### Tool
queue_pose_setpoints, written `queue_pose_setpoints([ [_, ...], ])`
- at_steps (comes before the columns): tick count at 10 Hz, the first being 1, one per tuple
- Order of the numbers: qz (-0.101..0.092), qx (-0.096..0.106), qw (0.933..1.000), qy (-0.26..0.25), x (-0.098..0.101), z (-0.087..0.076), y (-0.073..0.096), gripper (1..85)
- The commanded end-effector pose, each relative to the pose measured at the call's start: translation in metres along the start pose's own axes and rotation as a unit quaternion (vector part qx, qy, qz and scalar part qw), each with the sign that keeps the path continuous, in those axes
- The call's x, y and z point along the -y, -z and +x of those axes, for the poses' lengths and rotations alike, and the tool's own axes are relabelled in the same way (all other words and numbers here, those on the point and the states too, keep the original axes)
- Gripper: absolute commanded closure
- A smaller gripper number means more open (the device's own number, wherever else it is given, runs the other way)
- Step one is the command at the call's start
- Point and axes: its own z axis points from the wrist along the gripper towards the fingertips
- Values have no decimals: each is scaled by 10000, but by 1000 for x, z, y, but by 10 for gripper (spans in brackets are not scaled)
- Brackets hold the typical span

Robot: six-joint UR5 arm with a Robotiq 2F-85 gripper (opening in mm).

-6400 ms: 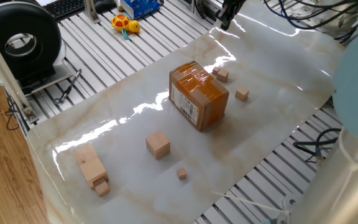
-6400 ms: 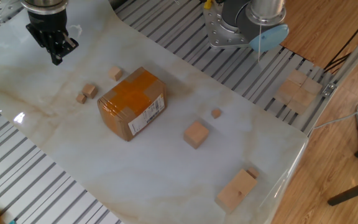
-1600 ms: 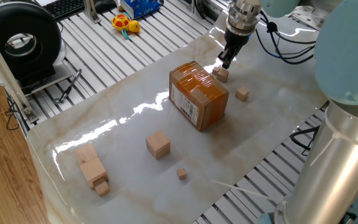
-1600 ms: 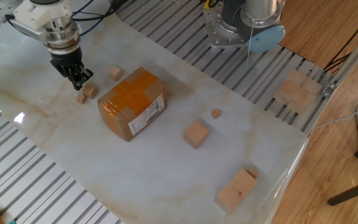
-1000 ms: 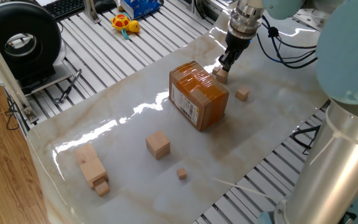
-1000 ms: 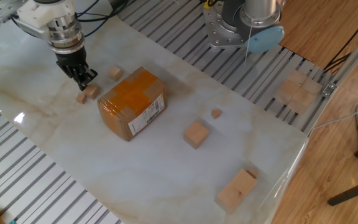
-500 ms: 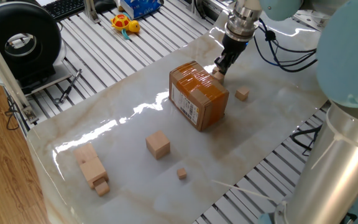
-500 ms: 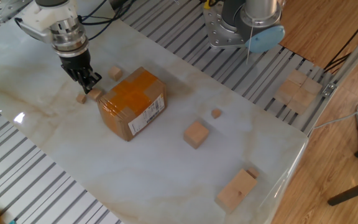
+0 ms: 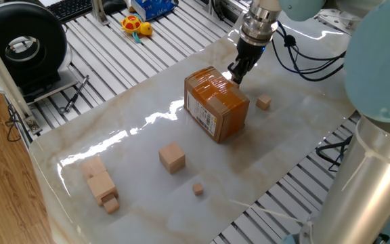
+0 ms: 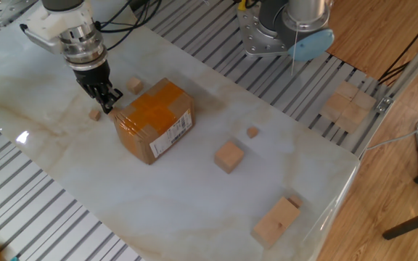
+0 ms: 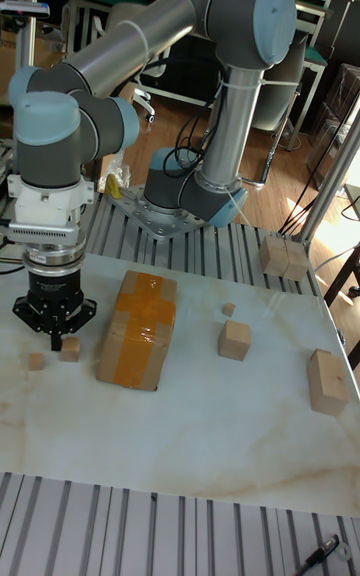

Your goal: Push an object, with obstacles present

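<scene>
Wooden cube: hidden behind the gripper at the far edge of the cardboard box; push under way. Other fixed view: fingertips together, cube just beside them, second cube just left. Tall view: cube near the fingertips; no long axis, heading unclear. Next: steer around the box.

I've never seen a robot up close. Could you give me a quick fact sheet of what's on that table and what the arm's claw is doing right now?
Arm tool: two-finger gripper, fingers look shut, holding nothing, tips down near the table
Next to its tips: small wooden cube, close to the box's end
Biggest item: taped cardboard box with a barcode label
Second small cube: apart from the box
Larger wooden cube: mid-table, on its own
Tiniest cube: near the larger one, not touching
</scene>
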Motion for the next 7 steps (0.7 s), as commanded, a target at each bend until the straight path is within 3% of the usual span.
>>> queue_pose_setpoints([
  [1, 27, 71, 10000, -53, 0, -5, 2, 843],
  [4, 284, 0, 9995, 130, 11, -6, 22, 843],
  [7, 139, 4, 9999, 10, 0, -4, 32, 843],
])
